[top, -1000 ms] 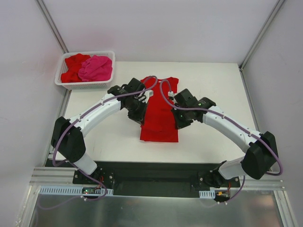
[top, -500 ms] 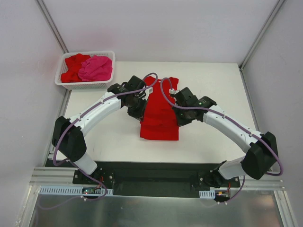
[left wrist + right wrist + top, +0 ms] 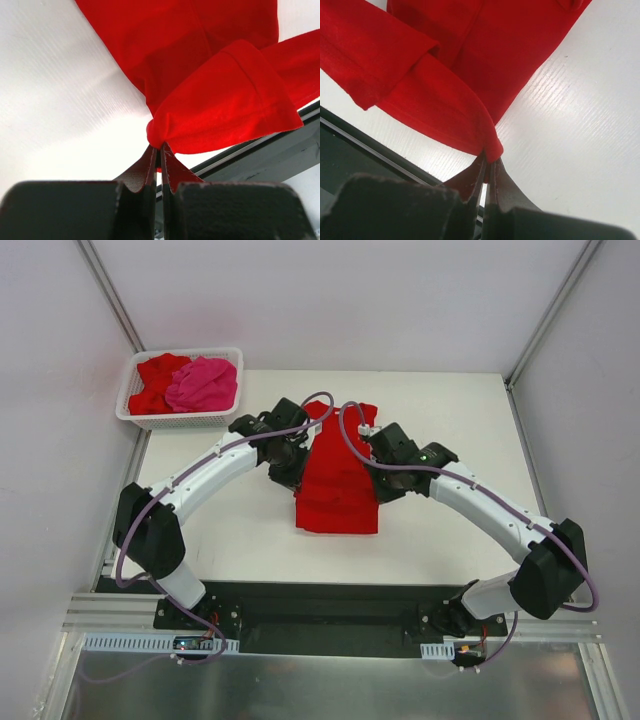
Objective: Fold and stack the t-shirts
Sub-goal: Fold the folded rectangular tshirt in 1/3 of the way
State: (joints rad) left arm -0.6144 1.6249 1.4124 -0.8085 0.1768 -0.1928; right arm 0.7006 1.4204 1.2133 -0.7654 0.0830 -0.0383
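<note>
On the table (image 3: pixel 450 420), left tool (image 3: pixel 160 148) and right tool (image 3: pixel 490 161) pinch one red t-shirt (image 3: pixel 335 475).

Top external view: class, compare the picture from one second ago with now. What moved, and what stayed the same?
Both arms reached slightly forward. The left gripper and right gripper carried the pinched sides of the bright red cloth t-shirt with them, rippling its lower half. Nothing was grasped or released. The white plastic lattice basket and the hot pink t-shirt in it stayed put.
</note>
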